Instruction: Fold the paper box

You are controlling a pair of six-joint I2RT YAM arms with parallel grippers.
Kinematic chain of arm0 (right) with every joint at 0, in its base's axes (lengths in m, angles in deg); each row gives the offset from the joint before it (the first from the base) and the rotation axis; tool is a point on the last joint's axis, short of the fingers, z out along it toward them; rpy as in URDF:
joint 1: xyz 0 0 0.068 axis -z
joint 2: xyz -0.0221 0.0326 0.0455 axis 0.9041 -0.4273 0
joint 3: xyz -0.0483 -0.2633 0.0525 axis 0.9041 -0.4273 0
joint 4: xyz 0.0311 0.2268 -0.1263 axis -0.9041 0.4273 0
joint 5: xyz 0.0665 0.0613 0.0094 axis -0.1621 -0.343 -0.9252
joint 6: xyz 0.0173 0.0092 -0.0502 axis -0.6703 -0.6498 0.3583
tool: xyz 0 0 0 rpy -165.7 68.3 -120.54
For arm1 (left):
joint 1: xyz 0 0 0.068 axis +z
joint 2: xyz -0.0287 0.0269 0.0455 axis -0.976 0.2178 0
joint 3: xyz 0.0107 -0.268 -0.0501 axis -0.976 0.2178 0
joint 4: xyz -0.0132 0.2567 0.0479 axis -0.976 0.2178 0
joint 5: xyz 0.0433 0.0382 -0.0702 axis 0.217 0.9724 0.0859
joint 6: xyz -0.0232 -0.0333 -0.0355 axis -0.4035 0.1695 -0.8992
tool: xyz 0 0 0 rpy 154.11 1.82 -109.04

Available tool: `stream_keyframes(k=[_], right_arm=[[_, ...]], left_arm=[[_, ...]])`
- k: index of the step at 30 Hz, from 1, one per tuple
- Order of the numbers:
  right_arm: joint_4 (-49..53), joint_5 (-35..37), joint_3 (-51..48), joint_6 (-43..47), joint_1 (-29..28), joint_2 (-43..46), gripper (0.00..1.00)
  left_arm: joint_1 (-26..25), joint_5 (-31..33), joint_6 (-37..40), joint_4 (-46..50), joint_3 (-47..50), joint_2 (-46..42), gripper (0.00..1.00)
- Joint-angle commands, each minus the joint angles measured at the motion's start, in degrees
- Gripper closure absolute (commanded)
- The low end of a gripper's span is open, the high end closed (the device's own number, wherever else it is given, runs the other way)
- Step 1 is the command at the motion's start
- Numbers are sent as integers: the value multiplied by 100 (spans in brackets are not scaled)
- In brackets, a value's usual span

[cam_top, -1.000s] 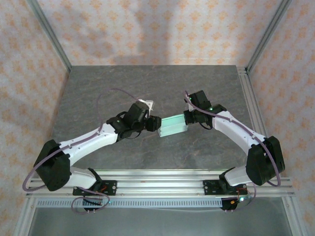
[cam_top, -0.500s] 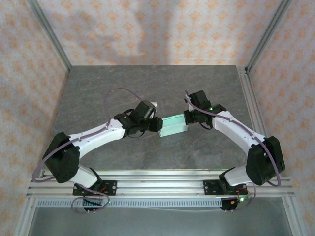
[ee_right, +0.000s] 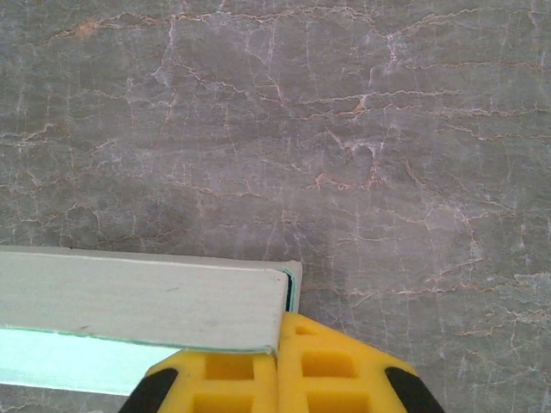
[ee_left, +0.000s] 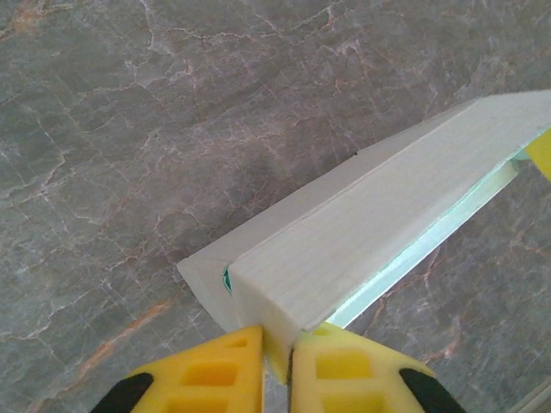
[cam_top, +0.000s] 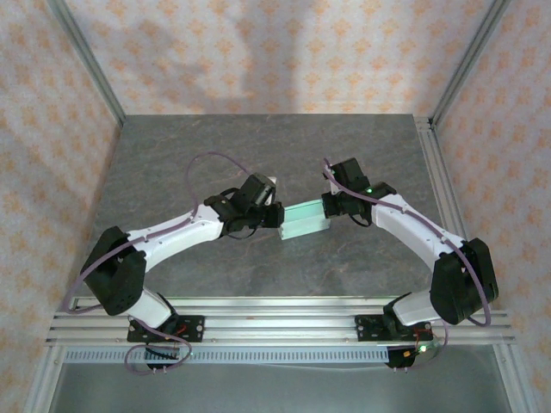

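Left pincer point(ee_left: 277, 348) has closed, pinching paper box point(ee_left: 379, 224); right pincer point(ee_right: 277, 348) seemingly pinches it.

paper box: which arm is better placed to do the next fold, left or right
Left, probably. The left gripper is pinched on the paper box at the end whose flap seam shows a gap; the right gripper clamps the opposite end, suited to anchoring.

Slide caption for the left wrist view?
Left pincer pinching the end of the paper box over the marbled table.
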State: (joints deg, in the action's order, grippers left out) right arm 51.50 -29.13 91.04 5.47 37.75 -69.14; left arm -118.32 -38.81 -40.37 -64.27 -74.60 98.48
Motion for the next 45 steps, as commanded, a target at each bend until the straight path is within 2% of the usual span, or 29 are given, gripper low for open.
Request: stream_keyframes(k=[1,11,22,36,45], right_arm=[[147,103,113,-61,-53,-1,100],[147,116,96,-25,-47,11,100],[138,150,30,1,-48,27,100],[50,150,-129,-6,-54,12,100],[-734,112,-911,-210,-47,307,100]], left_arm=[[-49,-146,-127,132,-213,65,89],[-48,-363,-369,63,-311,140,97],[-48,-646,-712,-91,-453,156,98],[-49,-609,-643,-44,-410,441,98],[-49,-586,-656,-26,-160,529,98]])
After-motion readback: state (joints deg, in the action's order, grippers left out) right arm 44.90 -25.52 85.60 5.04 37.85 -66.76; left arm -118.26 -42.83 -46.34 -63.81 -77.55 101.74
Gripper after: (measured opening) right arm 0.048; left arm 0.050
